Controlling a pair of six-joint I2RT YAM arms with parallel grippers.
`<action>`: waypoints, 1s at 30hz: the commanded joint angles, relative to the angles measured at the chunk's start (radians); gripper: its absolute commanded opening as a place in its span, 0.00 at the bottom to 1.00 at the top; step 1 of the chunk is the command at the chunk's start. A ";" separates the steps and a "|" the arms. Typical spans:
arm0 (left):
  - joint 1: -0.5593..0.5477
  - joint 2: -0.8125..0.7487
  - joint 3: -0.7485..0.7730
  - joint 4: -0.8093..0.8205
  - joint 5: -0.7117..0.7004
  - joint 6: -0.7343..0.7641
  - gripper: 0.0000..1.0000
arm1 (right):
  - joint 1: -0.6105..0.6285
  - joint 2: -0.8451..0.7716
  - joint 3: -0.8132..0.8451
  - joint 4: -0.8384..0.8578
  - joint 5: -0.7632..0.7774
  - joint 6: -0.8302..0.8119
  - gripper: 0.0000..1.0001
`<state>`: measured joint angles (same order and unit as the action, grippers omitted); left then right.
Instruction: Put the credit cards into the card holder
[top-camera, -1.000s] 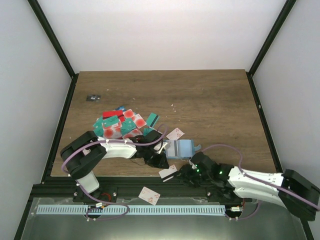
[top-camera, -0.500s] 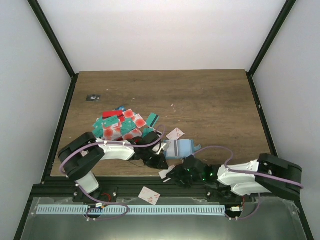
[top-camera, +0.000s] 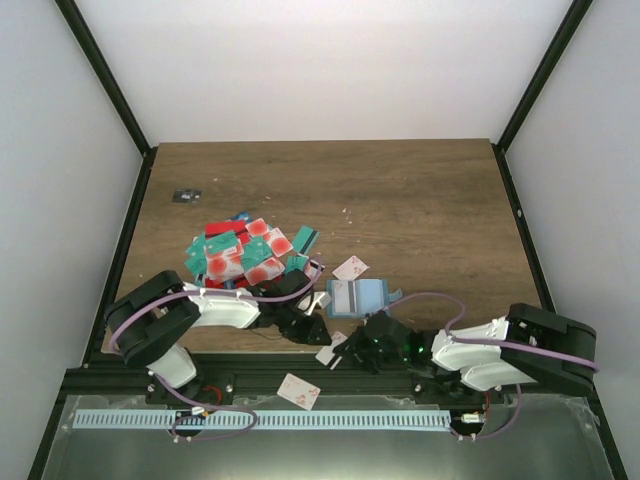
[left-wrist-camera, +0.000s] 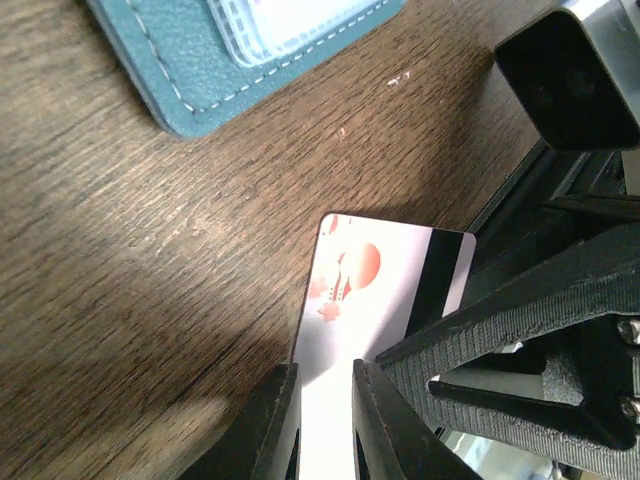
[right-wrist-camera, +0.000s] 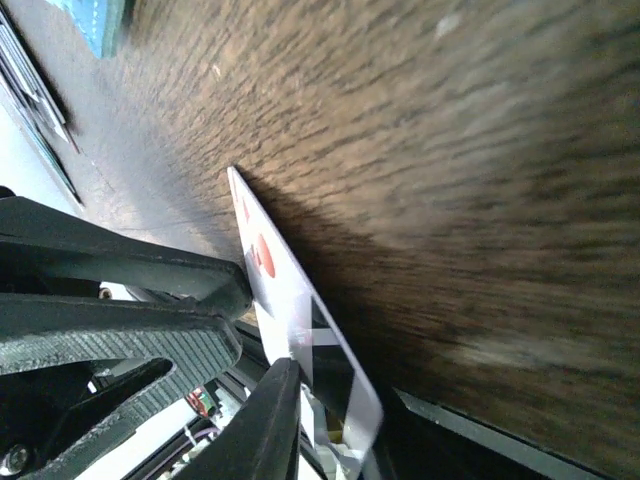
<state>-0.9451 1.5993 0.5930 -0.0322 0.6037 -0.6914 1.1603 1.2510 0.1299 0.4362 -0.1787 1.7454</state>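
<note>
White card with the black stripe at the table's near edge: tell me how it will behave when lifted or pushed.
The white card looks thin and flat, so probably light and stiff. Its smooth face may slip in a loose pinch. Pushed, it would likely slide on the wooden table, not roll.

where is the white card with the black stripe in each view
top external: white card low centre, just below the card holder.
left wrist: white card centre right.
right wrist: white card lower centre, seen nearly edge-on.
shared landmark: card holder, top left in both wrist views.
</note>
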 joint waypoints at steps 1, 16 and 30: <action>-0.010 0.024 -0.054 -0.063 -0.039 -0.032 0.17 | -0.001 0.020 -0.001 0.005 0.027 0.029 0.11; 0.002 -0.178 0.006 -0.223 -0.115 -0.012 0.18 | -0.002 -0.045 0.216 -0.270 -0.057 -0.245 0.01; 0.146 -0.485 0.186 -0.552 -0.200 0.114 0.31 | -0.135 -0.192 0.400 -0.494 -0.130 -0.616 0.01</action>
<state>-0.8421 1.1828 0.7101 -0.4591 0.4316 -0.6411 1.1030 1.0935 0.4648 0.0250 -0.2638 1.3025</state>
